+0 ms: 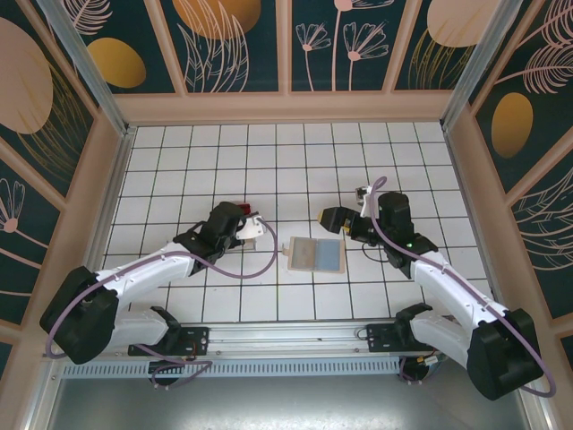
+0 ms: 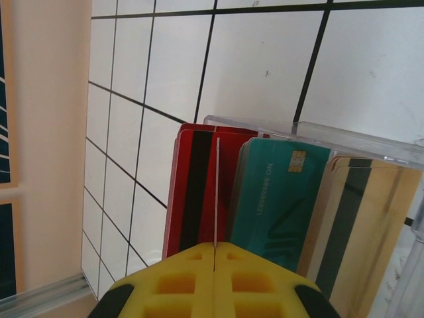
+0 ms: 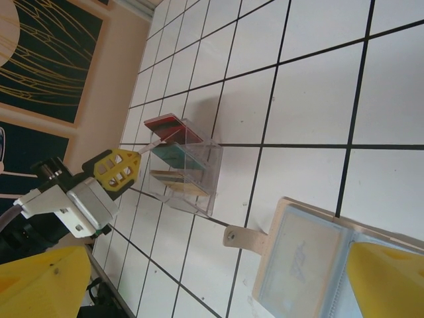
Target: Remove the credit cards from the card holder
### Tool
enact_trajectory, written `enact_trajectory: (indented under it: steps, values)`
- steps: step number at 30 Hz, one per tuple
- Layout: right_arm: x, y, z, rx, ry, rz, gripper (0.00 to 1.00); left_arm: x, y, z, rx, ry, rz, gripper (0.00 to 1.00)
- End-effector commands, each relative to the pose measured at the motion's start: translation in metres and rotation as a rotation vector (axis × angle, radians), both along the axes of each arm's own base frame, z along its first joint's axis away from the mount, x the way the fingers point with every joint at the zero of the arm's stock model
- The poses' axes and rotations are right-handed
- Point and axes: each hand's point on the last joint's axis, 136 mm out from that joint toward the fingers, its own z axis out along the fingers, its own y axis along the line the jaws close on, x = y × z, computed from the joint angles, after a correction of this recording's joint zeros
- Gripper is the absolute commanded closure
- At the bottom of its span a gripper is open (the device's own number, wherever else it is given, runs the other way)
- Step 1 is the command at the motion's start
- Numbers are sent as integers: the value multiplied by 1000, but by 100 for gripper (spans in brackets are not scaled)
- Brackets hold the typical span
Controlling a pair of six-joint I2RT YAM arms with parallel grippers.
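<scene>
The card holder [image 1: 315, 255] lies open and flat mid-table, tan-edged with light blue faces, its snap strap [image 3: 242, 238] pointing left. My left gripper [image 2: 216, 246] is shut on a thin card [image 2: 216, 192], seen edge-on; its colour is unclear. The held card stands among a red card [image 2: 192, 192], a teal card [image 2: 278, 199] and a tan card [image 2: 361, 218], upright in a clear tray [image 3: 199, 173]. My right gripper [image 1: 338, 219] hovers open over the holder's far right corner, with nothing between its fingers [image 3: 391, 278].
The floor is white tile with a black grid. Raised tan walls [image 1: 107, 179] ring it on the left, back and right. The clear tray stands left of the card holder, under my left gripper [image 1: 253, 224].
</scene>
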Motion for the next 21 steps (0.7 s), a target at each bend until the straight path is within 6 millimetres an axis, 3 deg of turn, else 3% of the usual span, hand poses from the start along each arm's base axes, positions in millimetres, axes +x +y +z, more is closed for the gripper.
enact_trajectory:
  steps: [1,2,4,5,15,21]
  values:
    - [2,-3,3,10,-28,-19,1,4,3,0,-3,-23,13,99]
    - [2,-3,3,10,-27,-19,1,5,3,-1,-3,-27,13,97]
    - [2,-3,3,13,-27,-20,1,5,4,-1,-9,-33,19,80]
    - [2,-3,3,14,-26,-19,1,6,5,-1,-12,-36,22,77]
    - [2,-3,1,19,-21,-19,1,18,11,13,-62,-85,76,60]
    - [3,-3,1,23,-18,-18,1,30,11,33,-148,-130,134,40]
